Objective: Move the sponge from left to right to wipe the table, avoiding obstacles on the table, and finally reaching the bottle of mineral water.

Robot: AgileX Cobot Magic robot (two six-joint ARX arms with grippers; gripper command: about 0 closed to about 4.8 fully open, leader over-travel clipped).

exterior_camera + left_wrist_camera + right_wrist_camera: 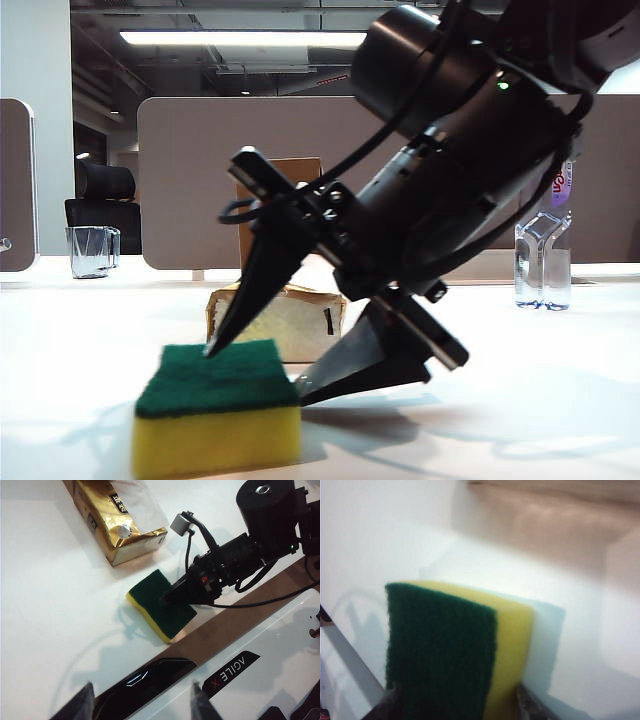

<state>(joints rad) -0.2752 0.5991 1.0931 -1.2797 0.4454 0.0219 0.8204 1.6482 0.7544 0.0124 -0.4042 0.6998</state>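
Note:
The sponge [215,415] lies flat on the white table [560,380], green layer up, in the near left of the exterior view. My right gripper [255,368] reaches down over it. One fingertip rests on the green top and the other presses the sponge's right lower edge. In the right wrist view the sponge [455,650] fills the gap of the right gripper [460,705], with both fingers against it. My left gripper [144,702] hovers open and empty above the robot's base. Behind the sponge stand the gold tissue pack [290,320] and the cardboard box [280,180]. The bottle of mineral water [545,250] stands far right.
A clear glass mug [90,250] stands at the far left back. In the left wrist view the tissue pack [120,525] lies a short way beyond the sponge [160,607]. The robot's white and black base [235,670] borders the table's brown edge.

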